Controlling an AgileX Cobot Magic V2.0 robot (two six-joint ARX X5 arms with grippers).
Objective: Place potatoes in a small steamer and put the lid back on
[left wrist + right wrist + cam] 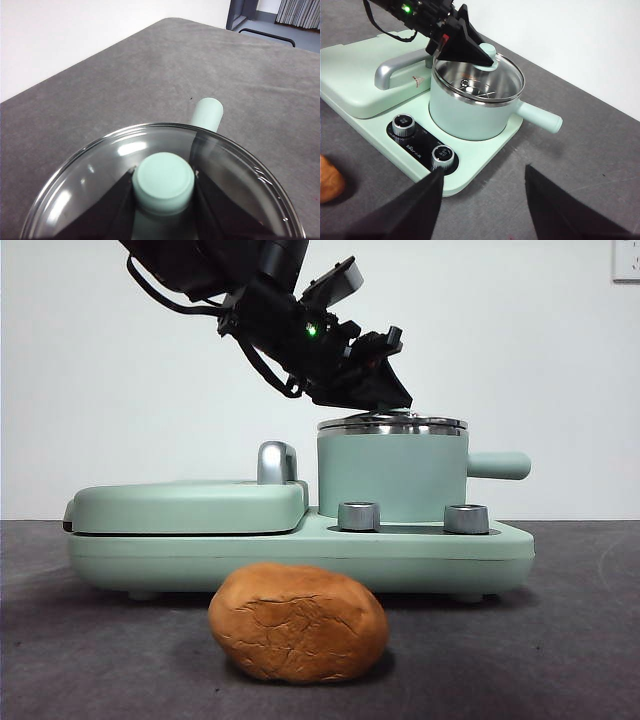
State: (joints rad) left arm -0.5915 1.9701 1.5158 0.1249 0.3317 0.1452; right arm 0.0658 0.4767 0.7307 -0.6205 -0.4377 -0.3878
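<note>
**Potato on the table, lid gripped on the steamer**

Nearest, the potato lies on the grey table, in front of the mint-green cooker base. Farther back, on the base's right half, stands the small steamer, the lid seated on it. The left gripper clasps the lid's knob from above. The right gripper hovers apart, jaws spread and empty.

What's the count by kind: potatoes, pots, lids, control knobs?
Potatoes: 1, the potato on the table in front of the cooker.
Pots: 1, the mint-green steamer pot.
Lids: 1, the glass lid, its knob between the left gripper jaws.
Control knobs: 2, and.
Total: 5
</note>
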